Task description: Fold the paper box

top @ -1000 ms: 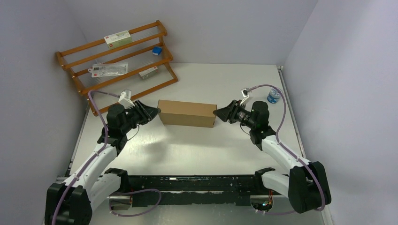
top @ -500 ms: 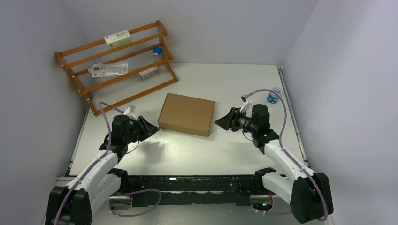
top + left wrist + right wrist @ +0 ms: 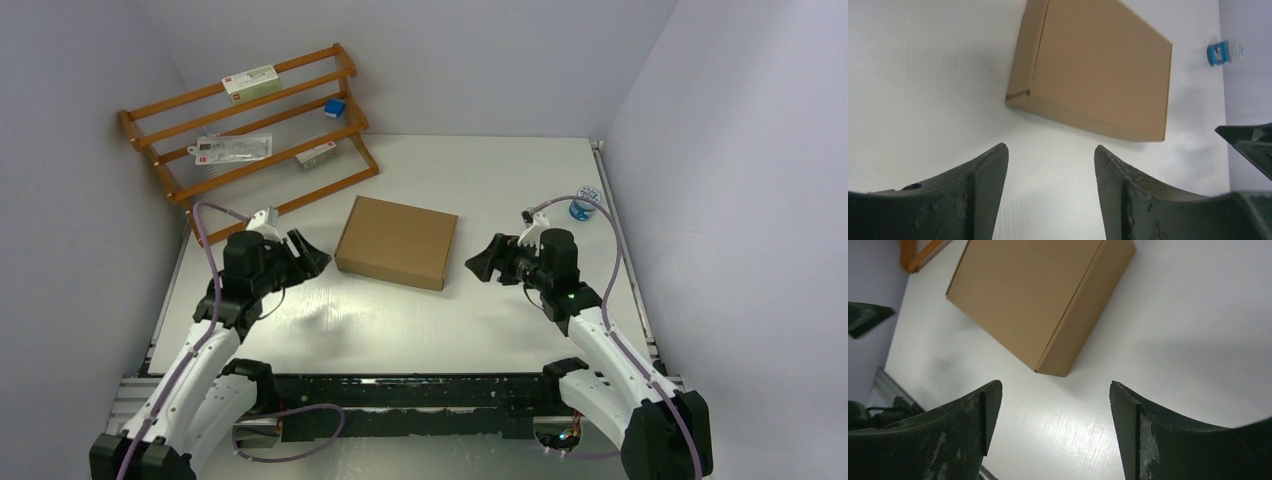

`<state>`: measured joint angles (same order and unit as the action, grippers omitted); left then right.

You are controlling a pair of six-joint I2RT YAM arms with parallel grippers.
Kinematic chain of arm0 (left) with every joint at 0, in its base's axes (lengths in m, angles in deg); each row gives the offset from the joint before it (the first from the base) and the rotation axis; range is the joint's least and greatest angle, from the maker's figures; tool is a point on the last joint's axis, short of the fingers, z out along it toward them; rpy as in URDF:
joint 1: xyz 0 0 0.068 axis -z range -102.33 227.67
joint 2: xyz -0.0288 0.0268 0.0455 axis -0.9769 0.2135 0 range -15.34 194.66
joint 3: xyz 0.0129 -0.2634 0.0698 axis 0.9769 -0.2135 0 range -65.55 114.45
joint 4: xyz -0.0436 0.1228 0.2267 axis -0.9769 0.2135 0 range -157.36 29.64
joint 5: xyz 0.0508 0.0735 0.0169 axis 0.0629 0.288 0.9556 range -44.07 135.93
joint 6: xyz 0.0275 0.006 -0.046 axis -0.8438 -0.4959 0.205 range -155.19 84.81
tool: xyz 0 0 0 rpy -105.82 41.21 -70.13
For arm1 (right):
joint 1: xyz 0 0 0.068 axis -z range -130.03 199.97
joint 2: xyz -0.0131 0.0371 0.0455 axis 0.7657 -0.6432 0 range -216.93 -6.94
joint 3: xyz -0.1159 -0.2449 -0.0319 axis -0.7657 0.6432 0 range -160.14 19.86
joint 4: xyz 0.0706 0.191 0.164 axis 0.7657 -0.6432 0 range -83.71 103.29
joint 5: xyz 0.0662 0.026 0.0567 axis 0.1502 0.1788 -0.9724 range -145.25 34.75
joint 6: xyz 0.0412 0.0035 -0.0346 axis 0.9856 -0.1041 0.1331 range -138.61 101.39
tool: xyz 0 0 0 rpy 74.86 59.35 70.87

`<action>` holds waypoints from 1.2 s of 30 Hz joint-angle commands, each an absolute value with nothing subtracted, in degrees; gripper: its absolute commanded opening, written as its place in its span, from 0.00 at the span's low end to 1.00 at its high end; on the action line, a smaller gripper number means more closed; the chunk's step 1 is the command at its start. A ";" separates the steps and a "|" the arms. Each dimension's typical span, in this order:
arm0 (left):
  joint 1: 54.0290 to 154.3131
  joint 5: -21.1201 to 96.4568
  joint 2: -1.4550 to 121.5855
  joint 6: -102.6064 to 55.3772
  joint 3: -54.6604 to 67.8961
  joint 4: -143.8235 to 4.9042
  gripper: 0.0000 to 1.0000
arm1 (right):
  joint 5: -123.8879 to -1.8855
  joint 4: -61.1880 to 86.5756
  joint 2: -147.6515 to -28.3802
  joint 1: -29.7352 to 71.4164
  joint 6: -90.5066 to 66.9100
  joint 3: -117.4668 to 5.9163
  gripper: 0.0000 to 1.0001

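Note:
The paper box (image 3: pixel 397 241) is a closed shallow brown cardboard box lying flat on the white table. It also shows in the left wrist view (image 3: pixel 1095 67) and the right wrist view (image 3: pixel 1038 295). My left gripper (image 3: pixel 312 256) is open and empty, a little left of the box and apart from it; its jaws (image 3: pixel 1050 147) frame bare table. My right gripper (image 3: pixel 478 262) is open and empty, a little right of the box and apart from it; its jaws (image 3: pixel 1054 385) frame bare table below the box's near corner.
A wooden rack (image 3: pixel 250 135) with small packets stands at the back left. A small blue-and-white cup (image 3: pixel 583 205) sits at the right edge, also in the left wrist view (image 3: pixel 1225 50). A black rail (image 3: pixel 400 395) runs along the near edge.
The box stood on its edge between both grippers a second ago; it now lies flat. Both grippers have let go and drawn back outward and toward the near edge.

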<state>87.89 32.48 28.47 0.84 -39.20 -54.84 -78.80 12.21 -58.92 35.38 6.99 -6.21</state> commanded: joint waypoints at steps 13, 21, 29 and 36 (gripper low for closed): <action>95.98 57.19 17.47 -19.19 -18.41 -37.04 0.91 | -55.41 -2.48 -38.20 35.53 3.21 -17.33 1.00; 97.71 57.49 3.91 -20.19 -21.34 -36.71 0.97 | -42.38 -10.84 -27.91 35.51 1.36 -21.84 1.00; 97.71 57.66 -3.62 -21.64 -25.74 -41.08 0.97 | -36.95 -13.68 -16.62 35.52 -3.33 -19.28 1.00; 97.59 58.22 -2.31 -21.22 -26.98 -41.77 0.97 | -37.22 -11.91 -13.79 35.54 -4.29 -17.64 1.00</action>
